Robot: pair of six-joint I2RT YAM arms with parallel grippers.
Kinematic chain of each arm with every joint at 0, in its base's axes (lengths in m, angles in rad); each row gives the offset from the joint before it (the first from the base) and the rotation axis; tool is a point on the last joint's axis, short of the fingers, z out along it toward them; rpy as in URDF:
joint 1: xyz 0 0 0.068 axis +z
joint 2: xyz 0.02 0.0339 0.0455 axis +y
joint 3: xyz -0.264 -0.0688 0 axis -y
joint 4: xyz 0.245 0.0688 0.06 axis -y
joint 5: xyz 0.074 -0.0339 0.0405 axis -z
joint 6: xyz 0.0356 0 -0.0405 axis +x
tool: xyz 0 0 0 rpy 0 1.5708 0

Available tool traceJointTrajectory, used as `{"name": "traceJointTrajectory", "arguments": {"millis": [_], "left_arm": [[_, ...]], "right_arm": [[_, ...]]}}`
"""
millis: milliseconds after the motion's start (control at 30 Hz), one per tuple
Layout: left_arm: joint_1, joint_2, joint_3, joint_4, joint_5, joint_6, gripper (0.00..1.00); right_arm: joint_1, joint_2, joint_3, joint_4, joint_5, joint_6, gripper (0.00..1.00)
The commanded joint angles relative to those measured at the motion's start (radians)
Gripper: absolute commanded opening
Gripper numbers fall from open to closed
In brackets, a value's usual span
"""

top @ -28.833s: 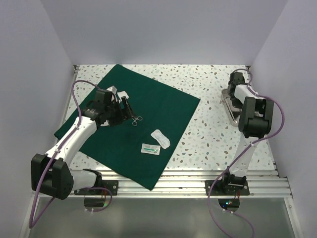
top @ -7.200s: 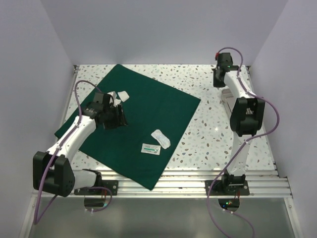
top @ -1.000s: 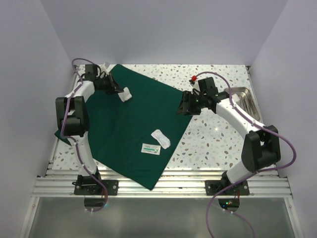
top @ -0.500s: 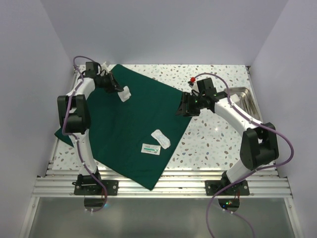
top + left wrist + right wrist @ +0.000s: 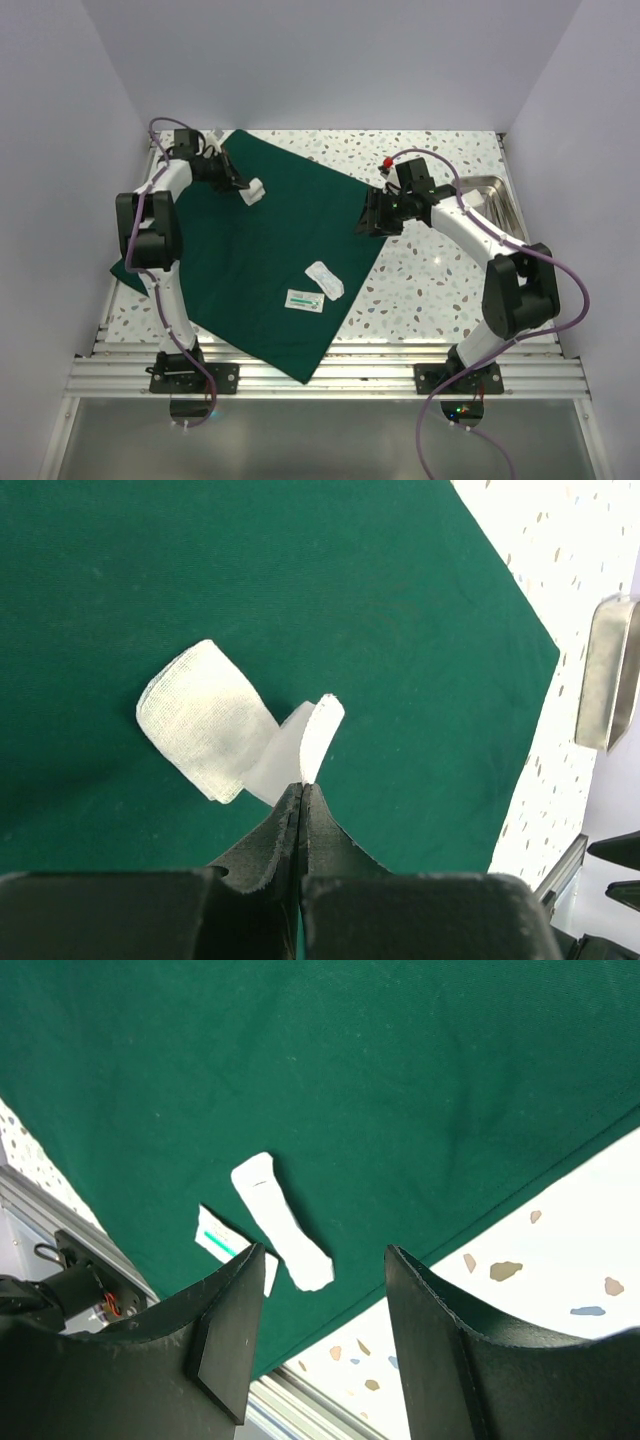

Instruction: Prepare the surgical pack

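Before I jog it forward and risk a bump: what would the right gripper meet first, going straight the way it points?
Probably the green drape near its edge, which shows between the open jaws of the right gripper. The long white packet lies close to that line; depth is unclear.

From my station I see the surgical pack [image 5: 270, 250] as a plain dark green matte cloth, opened out as one broad sheet and not bundled; it lies flat on the speckled surface [image 5: 440, 290], filling the left and middle of it; it sits turned like a diamond, one corner at the far left, one toward the middle right, one at the left edge; the nearest corner runs over the metal rails [image 5: 400, 365] at the front; only faint creases show.
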Motion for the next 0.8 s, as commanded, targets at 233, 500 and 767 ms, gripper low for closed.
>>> {"name": "traceJointTrajectory", "arguments": {"millis": [233, 500, 767], "left_arm": [[0.020, -0.096, -0.008, 0.032, 0.005, -0.016, 0.00], [0.020, -0.099, -0.046, 0.046, 0.020, -0.017, 0.00], [0.022, -0.084, -0.073, 0.067, 0.022, -0.016, 0.00]], "right_arm": [[-0.003, 0.000, 0.024, 0.022, -0.027, -0.010, 0.54], [-0.003, 0.006, 0.023, 0.026, -0.030, -0.010, 0.54], [-0.003, 0.008, 0.021, 0.025, -0.033, -0.009, 0.54]]}}
